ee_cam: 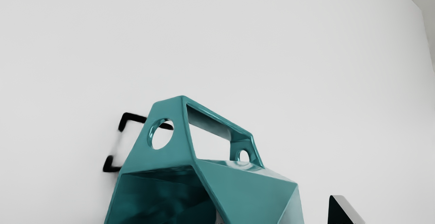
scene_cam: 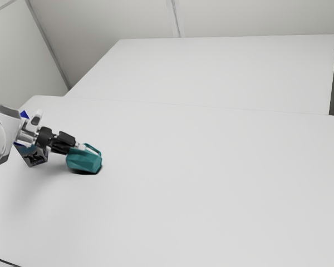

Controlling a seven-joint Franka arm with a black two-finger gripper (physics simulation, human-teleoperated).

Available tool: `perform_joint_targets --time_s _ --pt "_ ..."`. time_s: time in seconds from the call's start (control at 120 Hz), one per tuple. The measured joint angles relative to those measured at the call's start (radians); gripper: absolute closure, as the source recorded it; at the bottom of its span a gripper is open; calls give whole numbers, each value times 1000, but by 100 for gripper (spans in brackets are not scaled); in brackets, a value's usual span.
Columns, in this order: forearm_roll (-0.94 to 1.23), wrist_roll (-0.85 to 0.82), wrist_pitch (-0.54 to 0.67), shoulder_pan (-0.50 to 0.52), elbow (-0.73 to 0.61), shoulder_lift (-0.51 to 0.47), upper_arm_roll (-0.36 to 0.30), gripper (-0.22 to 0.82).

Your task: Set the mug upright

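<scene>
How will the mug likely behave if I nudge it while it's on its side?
The mug is probably stiff: its edges are crisp and nothing sags. Its flat facets should make it rock from face to face rather than roll freely, and the handle may stop a roll. The glossy surface could be slippery.

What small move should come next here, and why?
I'd probably close the gripper on the wall of the mug: the mug lies on its side, mouth toward the gripper, one finger apparently inside the mouth, the other outside with a gap to the wall.
</scene>
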Motion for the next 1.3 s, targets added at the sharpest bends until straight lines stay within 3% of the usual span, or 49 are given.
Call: perform_joint_targets --time_s 0.1,0.258,0.408,0.658,0.8,1.033,1.3 --pt "-29 17 -13 0 0 -7 0 44" --pt "-72 39 -32 -1 -1 -11 -5 64" --pt "-90 55 -41 -1 -7 -12 -10 72" --pt "-102 70 -34 -3 8 -74 -44 77" --pt "2 61 14 -7 125 -76 -137 78" --pt "433 -20 209 -13 339 47 -305 79" --pt "625 -114 350 -14 407 160 -330 79"
